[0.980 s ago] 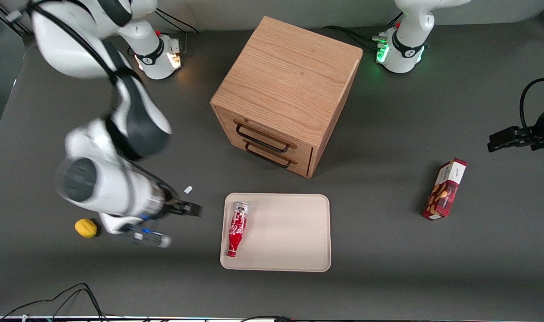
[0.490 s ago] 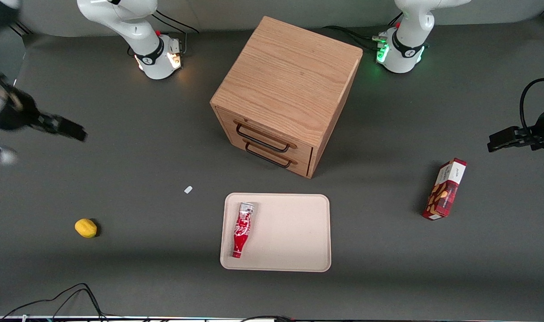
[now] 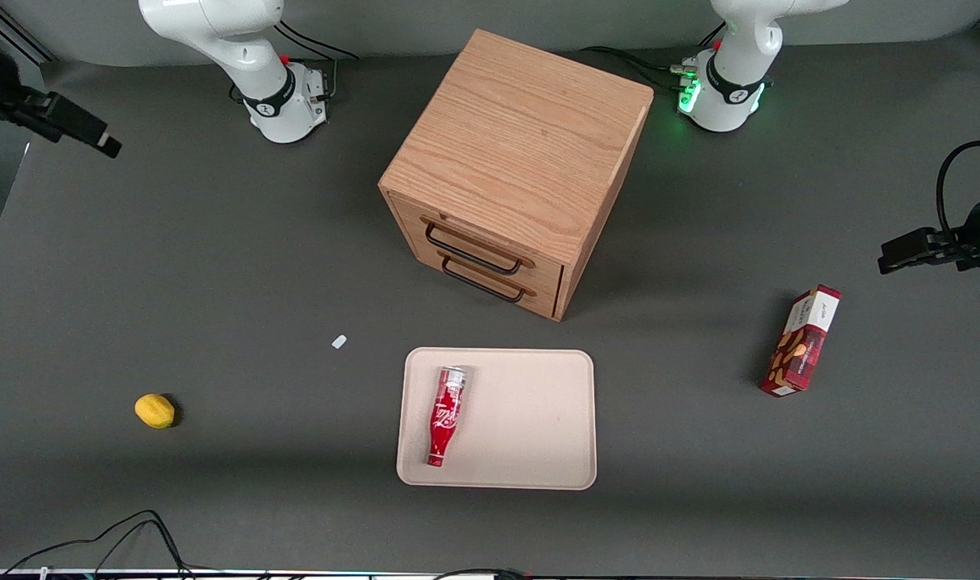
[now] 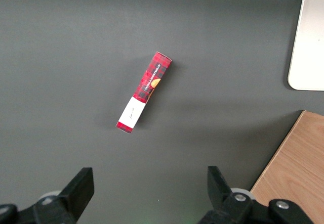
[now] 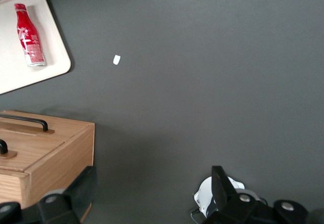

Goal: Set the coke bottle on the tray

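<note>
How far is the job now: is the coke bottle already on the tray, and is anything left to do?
Done: the coke bottle lies on its side on the tray, inside the rim, near the edge toward the working arm's end. In hand: nothing; the gripper is open and empty, high up at the working arm's end, well clear of the tray. Left: seemingly nothing.

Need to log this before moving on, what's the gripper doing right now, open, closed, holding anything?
Gripper: open and empty, raised at the working arm's end of the table, well away from the coke bottle, which lies on the tray.

Red coke bottle [image 3: 445, 416], beige tray [image 3: 530, 419]
</note>
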